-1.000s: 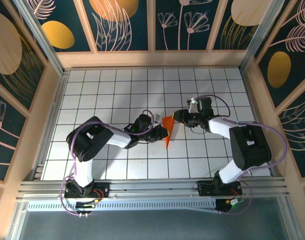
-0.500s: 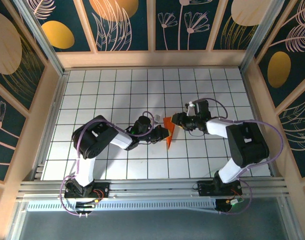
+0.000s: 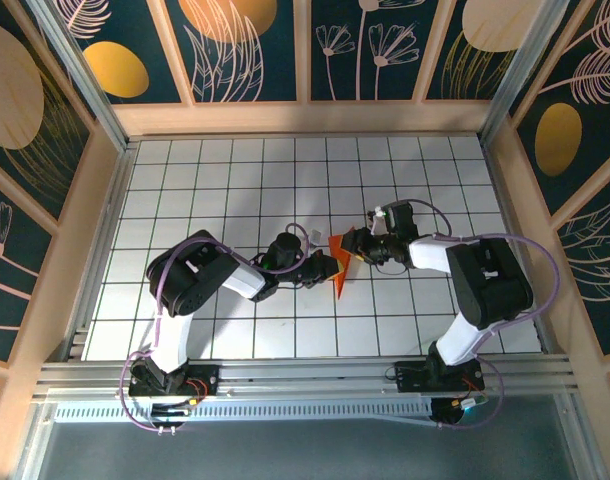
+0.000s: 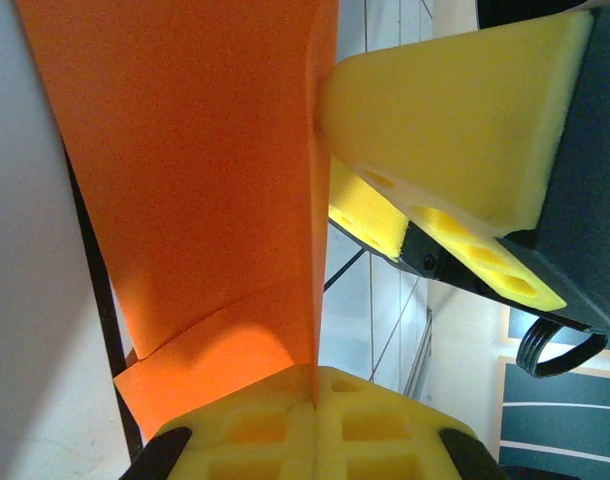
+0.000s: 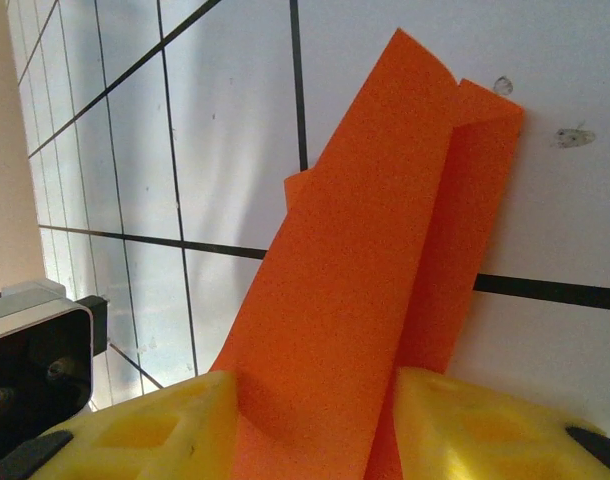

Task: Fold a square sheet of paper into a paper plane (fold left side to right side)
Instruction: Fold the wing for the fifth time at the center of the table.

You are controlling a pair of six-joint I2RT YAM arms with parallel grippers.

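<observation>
Mid-fold. Left gripper (image 4: 315,400) clamps orange paper (image 4: 185,150) at its crease. Right gripper (image 5: 310,400) is half-open, paper between its fingers. Next I'd close right and fold across.

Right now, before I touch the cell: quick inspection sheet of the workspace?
Surface: white grid table, small specks beside the paper.
Job's things: folded orange paper, a creased wedge between the two grippers.
Clutter: nothing seen.
Grippers: left gripper shut on the paper's edge; right gripper with jaws apart, paper running between its fingers.
Cables: purple cables looped along both arms, none across the paper.
Surroundings: dark floral wall panels, metal rail at the near edge.
</observation>
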